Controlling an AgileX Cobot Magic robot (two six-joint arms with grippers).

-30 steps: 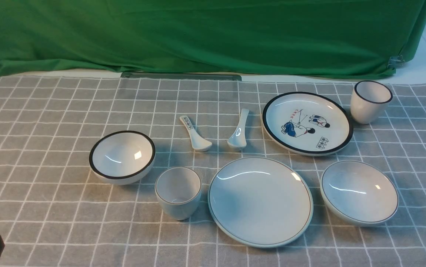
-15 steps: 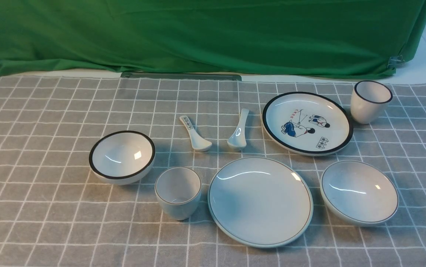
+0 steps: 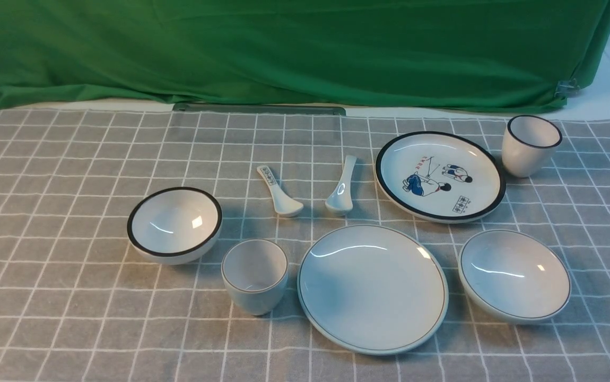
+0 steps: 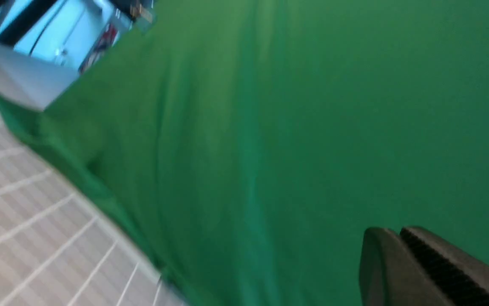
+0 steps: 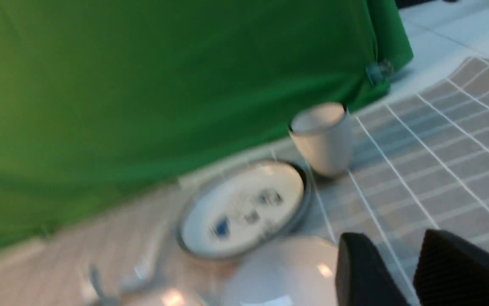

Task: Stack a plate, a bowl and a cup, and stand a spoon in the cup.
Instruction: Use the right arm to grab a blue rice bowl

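In the front view, note that neither arm appears over the table (image 3: 61,175). The plate (image 3: 373,289) lies flat near the table's near edge, slightly right of centre. The cup (image 3: 255,276) stands upright just beside the plate on its left, and the bowl (image 3: 514,276) sits just beside it on its right; none of the three is stacked. The spoon (image 3: 341,185) lies behind the plate toward the table's middle, bowl end nearest you, next to the printed spoon (image 3: 278,192). In the left wrist view, observe the left gripper (image 4: 399,236) tilted and aimed at the green backdrop (image 4: 291,127), with its jaws pressed together and nothing held. In the right wrist view, which is blurred, observe the right gripper (image 5: 393,238) with its jaws partly apart and nothing between them, aimed across the bowl (image 5: 282,272) toward the cartoon plate (image 5: 244,208) and the white cup (image 5: 323,138) at the table's far right.
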